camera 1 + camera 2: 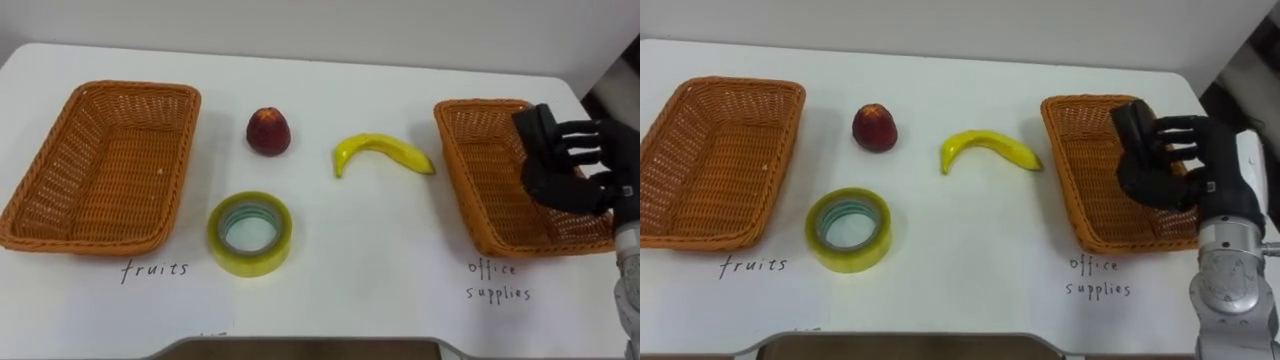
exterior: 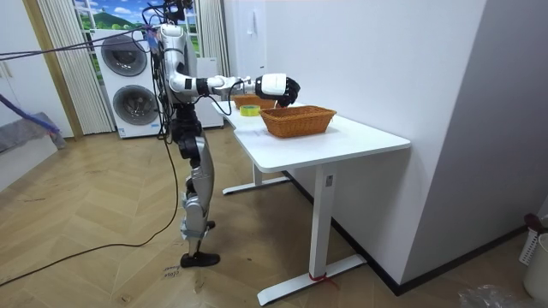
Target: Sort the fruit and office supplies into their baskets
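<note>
Two wicker baskets sit on the white table [image 1: 380,270]: the left basket [image 1: 92,243] and the right basket [image 1: 460,185]. Between them lies the banana [image 1: 385,152], long axis running left to right, its arch bowed toward the far side, dark tip pointing right at the right basket, left end hooking toward the near edge. Left of it sits the peach [image 1: 269,131]; nearer to me the tape roll [image 1: 284,230] lies flat, hole up. My right hand [image 1: 560,175] hovers above the right basket, gripping a black object.
</note>
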`<state>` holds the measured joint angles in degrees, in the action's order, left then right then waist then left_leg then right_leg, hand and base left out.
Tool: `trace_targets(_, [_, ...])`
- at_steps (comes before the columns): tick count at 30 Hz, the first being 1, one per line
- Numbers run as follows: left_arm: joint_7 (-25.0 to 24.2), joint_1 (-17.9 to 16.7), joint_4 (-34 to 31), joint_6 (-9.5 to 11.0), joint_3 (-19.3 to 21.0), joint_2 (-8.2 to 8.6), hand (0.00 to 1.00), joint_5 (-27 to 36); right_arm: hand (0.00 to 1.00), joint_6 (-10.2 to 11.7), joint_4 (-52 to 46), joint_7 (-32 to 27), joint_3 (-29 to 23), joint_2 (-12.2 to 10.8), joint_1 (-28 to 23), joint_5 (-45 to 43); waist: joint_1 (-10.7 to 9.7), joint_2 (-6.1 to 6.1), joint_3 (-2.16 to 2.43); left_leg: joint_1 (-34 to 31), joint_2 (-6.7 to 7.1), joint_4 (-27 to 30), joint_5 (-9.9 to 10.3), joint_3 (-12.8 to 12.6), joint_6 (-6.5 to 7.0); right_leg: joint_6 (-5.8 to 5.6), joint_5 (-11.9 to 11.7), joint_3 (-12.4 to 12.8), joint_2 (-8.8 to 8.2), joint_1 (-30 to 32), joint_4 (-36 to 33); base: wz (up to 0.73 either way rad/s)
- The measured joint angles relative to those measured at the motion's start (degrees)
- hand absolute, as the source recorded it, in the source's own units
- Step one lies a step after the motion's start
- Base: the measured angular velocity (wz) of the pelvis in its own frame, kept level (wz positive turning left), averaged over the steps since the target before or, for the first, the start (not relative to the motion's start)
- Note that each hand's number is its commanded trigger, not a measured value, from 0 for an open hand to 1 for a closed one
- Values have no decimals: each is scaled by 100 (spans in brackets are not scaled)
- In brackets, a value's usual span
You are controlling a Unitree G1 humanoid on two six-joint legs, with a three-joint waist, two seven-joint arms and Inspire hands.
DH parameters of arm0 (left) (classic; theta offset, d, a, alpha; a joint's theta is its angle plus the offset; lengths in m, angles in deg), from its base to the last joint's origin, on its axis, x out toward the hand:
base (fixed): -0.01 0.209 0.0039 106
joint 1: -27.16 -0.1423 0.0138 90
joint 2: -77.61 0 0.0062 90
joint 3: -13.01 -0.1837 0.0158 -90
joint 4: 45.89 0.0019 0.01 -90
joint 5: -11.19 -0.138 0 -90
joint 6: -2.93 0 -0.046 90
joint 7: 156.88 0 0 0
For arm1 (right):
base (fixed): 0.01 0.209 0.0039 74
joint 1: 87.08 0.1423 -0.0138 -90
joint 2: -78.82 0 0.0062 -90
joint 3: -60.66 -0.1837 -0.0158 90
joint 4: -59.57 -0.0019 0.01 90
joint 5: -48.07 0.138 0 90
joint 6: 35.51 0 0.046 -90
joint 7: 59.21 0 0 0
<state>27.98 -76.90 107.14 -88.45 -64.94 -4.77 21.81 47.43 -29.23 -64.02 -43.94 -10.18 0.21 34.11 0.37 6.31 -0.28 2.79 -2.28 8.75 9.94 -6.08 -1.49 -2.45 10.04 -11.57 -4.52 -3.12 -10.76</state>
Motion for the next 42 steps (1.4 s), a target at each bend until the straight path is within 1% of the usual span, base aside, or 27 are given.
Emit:
trace_targets(1, [0,0,3,0,-1,0,0,0,19,0,39,13,0,0,0,0,1,2,2,0,0,2,0,0,0,0,0,0,-1,0,0,0])
trace_targets(3, [0,-5,14,0,-2,0,0,-1,15,-1,94,84,1,0,-1,-1,2,1,1,-4,0,8,-1,1,0,0,0,0,-2,-1,-1,0])
trace_targets(4, [0,-5,14,0,-2,0,0,-1,6,-1,94,90,2,0,-1,-4,3,1,1,-8,0,9,-1,2,0,0,0,-2,-1,-4,-1,0])
trace_targets(5, [0,-5,14,0,-2,0,0,-2,0,0,94,105,2,0,0,-5,2,1,1,-14,0,9,-1,4,0,0,0,-6,-1,-12,-2,0])
trace_targets(26, [117,-11,13,-7,-1,-2,0,-4,0,4,94,118,1,1,57,-44,4,24,1,-9,-1,1,0,10,0,0,0,-22,-2,-27,0,0])
trace_targets(35, [120,-12,14,-73,-2,0,0,-6,0,4,91,120,1,1,63,-45,6,11,2,-9,-1,-1,0,8,0,0,0,-17,-1,-26,-3,0])
trace_targets(40, [110,-6,13,-75,-2,-5,0,-13,0,3,-207,121,1,24,103,-38,5,6,2,-21,-1,-24,0,8,0,0,0,-13,-1,-4,-2,0])
trace_targets(42, [108,-6,-1,-97,-17,-2,0,-12,0,2,-465,127,3,24,103,-13,2,5,2,-21,0,-37,0,7,0,0,0,-12,0,0,2,0])
